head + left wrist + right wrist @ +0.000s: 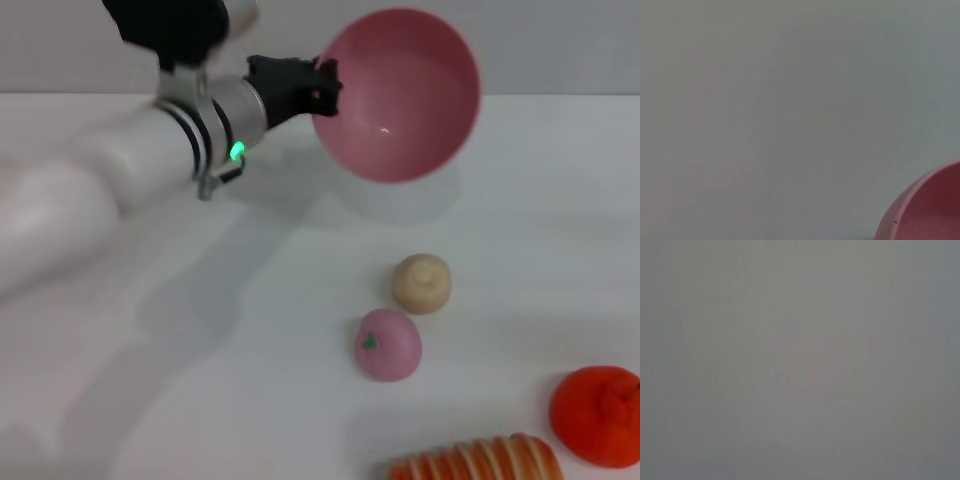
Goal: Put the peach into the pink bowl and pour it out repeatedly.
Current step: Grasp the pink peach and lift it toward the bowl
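The pink bowl (400, 95) is lifted off the table at the back and tipped on its side, its empty inside facing the head camera. My left gripper (322, 88) is shut on the bowl's left rim. The peach (388, 345), small and pink with a green leaf mark, lies on the white table below and in front of the bowl. The left wrist view shows only a piece of the pink bowl (927, 212) against a plain grey surface. My right gripper is out of view.
A beige bun-like lump (421, 283) sits just behind the peach, nearly touching it. An orange tangerine (600, 415) lies at the front right, and an orange-and-white striped item (475, 463) at the front edge. The right wrist view shows only blank grey.
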{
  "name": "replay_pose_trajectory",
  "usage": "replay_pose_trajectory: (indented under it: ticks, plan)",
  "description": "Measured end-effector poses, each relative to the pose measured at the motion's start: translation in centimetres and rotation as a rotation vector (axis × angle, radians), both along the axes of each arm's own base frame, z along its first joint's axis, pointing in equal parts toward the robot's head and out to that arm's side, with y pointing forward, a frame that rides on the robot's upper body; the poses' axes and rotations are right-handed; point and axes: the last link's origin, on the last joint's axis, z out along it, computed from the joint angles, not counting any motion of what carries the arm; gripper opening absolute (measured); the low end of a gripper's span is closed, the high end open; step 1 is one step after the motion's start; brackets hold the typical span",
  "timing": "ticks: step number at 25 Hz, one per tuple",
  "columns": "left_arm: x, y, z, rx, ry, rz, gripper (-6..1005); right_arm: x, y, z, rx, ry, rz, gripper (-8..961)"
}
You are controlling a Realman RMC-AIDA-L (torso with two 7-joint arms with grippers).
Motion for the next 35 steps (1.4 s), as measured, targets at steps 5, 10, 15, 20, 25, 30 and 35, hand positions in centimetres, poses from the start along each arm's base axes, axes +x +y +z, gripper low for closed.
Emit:
replay_pose_trajectory:
  ticks: [5, 10, 15, 20, 25, 30, 35]
  plan:
    - [-0.4, 2.4, 2.5, -0.149, 0.014, 0.154, 45, -1.0, 0.7, -1.0, -0.139, -0.037, 0.023, 500]
    - [-1.5, 3.5, 5.3, -0.257, 0.002, 0.239, 45, -4.0, 1.3, -2.0, -0.339, -0.115, 0.115, 500]
    - [-2.9, 3.0, 6.7, -0.343, -0.098, 0.257, 45, -7.8, 1.7, -3.3, -0.598, -0.231, 0.203, 500]
    - [-5.0, 2.0, 7.1, -0.411, -0.213, 0.284, 45, -11.2, 1.8, -5.1, -0.817, -0.347, 0.292, 500]
    - [-7.0, 1.3, 7.5, -0.417, -0.206, 0.327, 45, -12.8, 2.0, -6.7, -0.934, -0.418, 0.335, 500]
    - [-9.0, 0.7, 8.1, -0.398, -0.188, 0.362, 45, -13.5, 2.2, -8.4, -1.038, -0.472, 0.323, 499]
    - [-10.1, 0.5, 8.1, -0.39, -0.111, 0.373, 44, -14.0, 2.2, -9.3, -1.074, -0.488, 0.326, 499]
